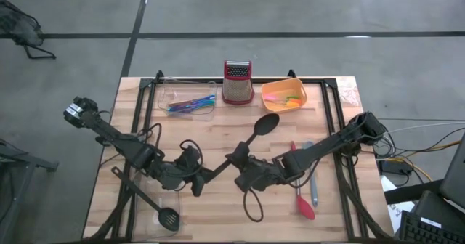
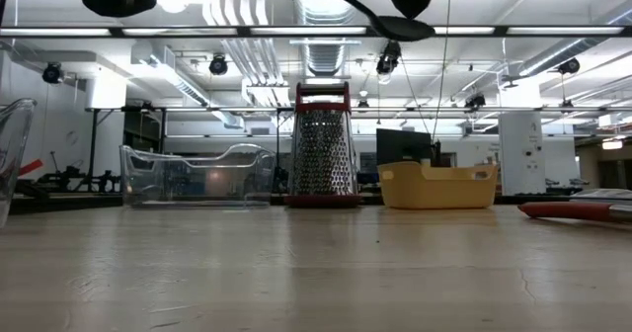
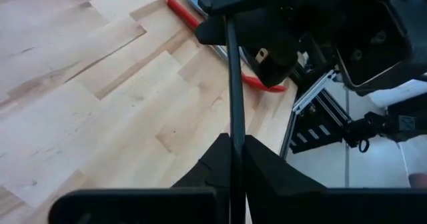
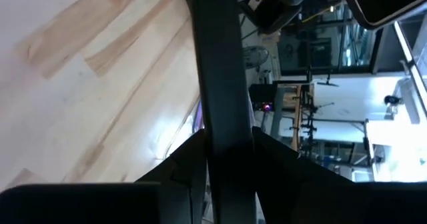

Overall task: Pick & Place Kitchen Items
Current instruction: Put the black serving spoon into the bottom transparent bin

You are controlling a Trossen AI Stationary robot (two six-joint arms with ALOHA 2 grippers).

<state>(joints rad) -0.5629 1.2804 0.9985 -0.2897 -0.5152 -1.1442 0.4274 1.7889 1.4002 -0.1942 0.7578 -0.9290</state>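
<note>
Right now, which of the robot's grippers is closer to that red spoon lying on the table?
The right gripper. It is up in the air, well to the left of the red spoon, holding a black spoon; the left gripper is farther off, gripping the same handle.

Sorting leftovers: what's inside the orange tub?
In the orange tub, small cutlery shows: green and pink pieces. Anything beneath them is covered; the low view sees only its wall.
</note>
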